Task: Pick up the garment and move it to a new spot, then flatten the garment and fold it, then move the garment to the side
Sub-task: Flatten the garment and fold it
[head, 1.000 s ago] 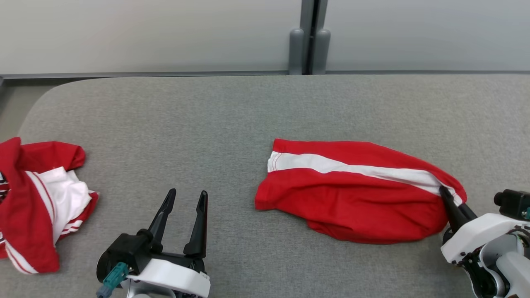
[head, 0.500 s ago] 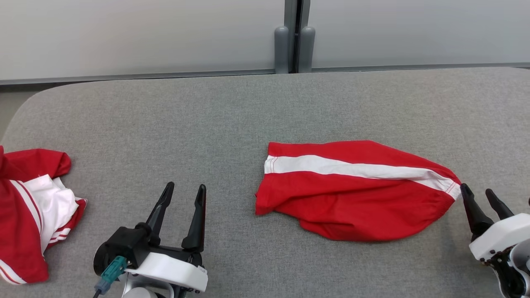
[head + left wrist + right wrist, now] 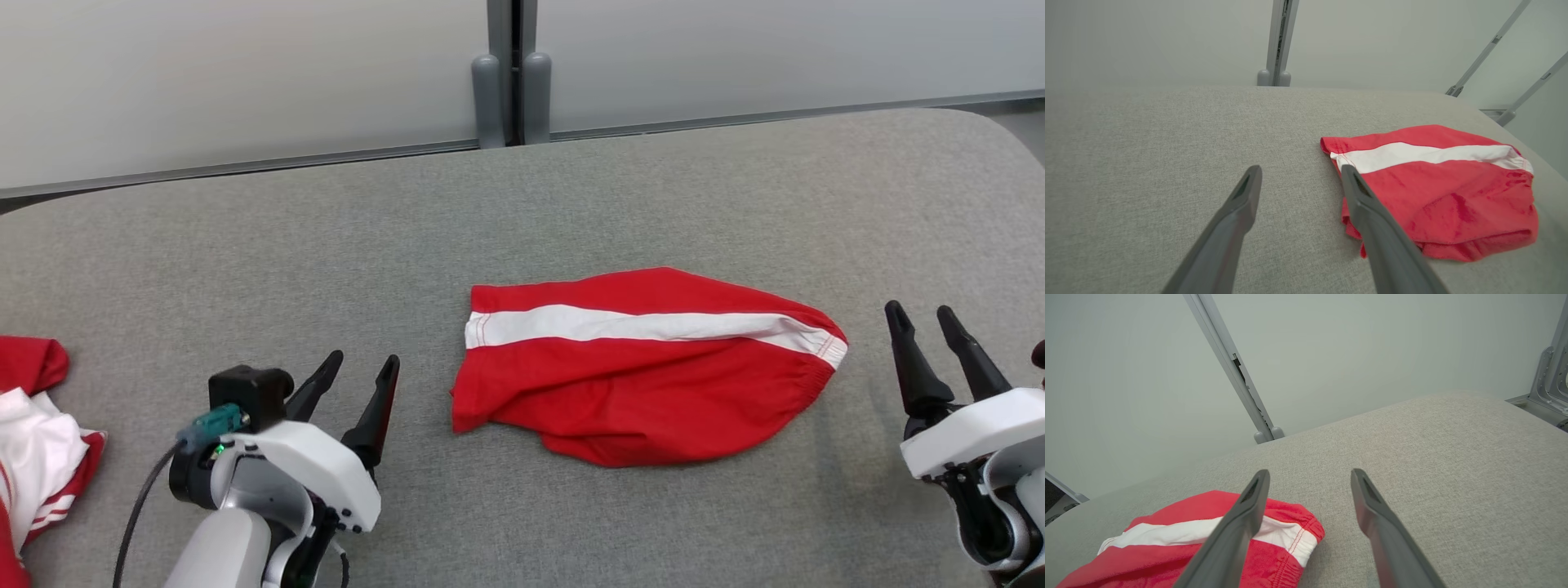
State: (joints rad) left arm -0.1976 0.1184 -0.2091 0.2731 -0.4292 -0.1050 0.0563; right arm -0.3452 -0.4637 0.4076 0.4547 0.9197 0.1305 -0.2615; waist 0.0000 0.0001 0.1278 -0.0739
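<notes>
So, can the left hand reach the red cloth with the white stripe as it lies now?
Probably yes. The left hand is open beside the red cloth with the white stripe, apart from it, and only bare table lies between them.

- Jersey (image 3: 37,445): cut by the head view's left and bottom edges. Only a red-and-white corner shows.
- Red cloth (image 3: 1147,557): cropped by the right wrist view's bottom edge. One finger (image 3: 1237,526) of the right tool (image 3: 1310,471) covers part of its white stripe.
- Left wrist view: a finger (image 3: 1372,220) of the left tool (image 3: 1301,168) hides the cloth's near edge.
</notes>
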